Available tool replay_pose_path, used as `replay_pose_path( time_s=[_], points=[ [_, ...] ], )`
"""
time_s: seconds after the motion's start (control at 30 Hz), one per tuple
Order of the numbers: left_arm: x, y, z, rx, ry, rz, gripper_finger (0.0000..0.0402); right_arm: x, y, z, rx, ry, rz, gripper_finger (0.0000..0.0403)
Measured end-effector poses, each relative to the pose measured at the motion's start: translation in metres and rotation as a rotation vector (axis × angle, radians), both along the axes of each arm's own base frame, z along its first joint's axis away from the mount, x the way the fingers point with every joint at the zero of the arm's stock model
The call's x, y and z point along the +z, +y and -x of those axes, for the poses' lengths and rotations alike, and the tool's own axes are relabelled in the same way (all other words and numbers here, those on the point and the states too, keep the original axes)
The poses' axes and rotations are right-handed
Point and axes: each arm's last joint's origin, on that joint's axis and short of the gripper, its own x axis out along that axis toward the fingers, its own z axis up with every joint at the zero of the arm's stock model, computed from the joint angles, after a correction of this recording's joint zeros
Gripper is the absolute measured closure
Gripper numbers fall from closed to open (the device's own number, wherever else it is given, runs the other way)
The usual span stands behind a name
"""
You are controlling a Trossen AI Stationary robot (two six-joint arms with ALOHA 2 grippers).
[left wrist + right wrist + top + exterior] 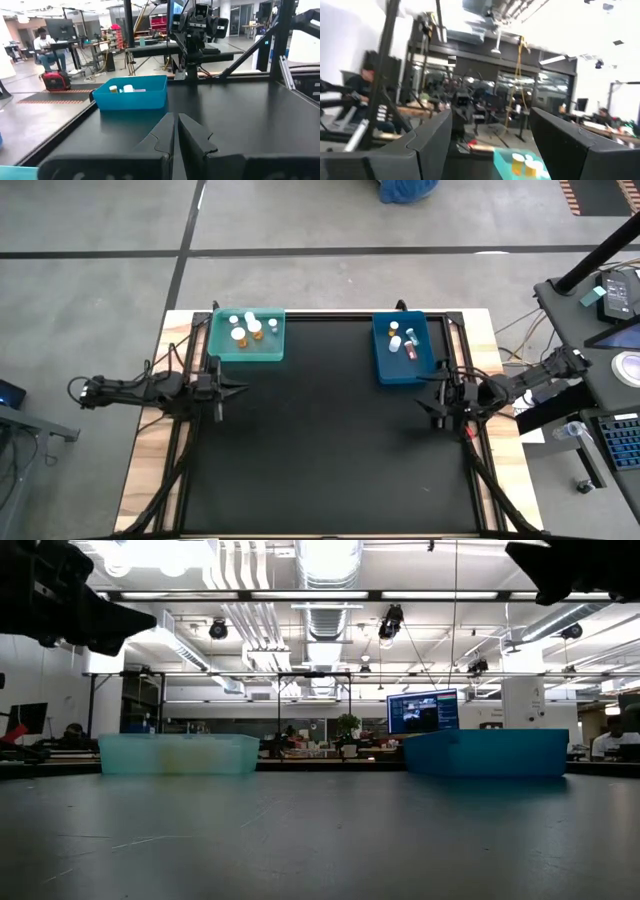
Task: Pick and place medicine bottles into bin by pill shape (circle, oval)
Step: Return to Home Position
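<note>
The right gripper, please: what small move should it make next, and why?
Probably shut the right gripper where it waits. Its fingers stand apart and empty, the left gripper is shut, and all medicine bottles in view lie in the light blue bin or the blue bin.

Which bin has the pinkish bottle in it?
The darker blue bin on the right holds the pinkish bottle; the light teal bin has only white and orange ones.
</note>
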Motion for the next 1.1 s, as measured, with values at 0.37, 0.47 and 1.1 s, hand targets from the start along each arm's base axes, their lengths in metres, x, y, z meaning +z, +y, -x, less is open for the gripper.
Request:
replay_pose_path(
  time_s=[0.37,0.47,1.1],
  points=[
    [-0.014,-0.001,-0.005,-0.003,-0.029,0.028,0.0394,0.003,-0.005,0.012,-0.041,-0.025,0.031,0.0145],
    [-0.014,-0.001,-0.005,-0.003,-0.031,0.029,0.0394,0.001,-0.008,0.017,-0.058,-0.015,0.027,0.0145],
    [-0.014,0.001,-0.005,0.043,-0.039,0.024,0.0394,-0.016,-0.014,0.019,-0.252,0.169,-0.002,0.0145]
  ],
)
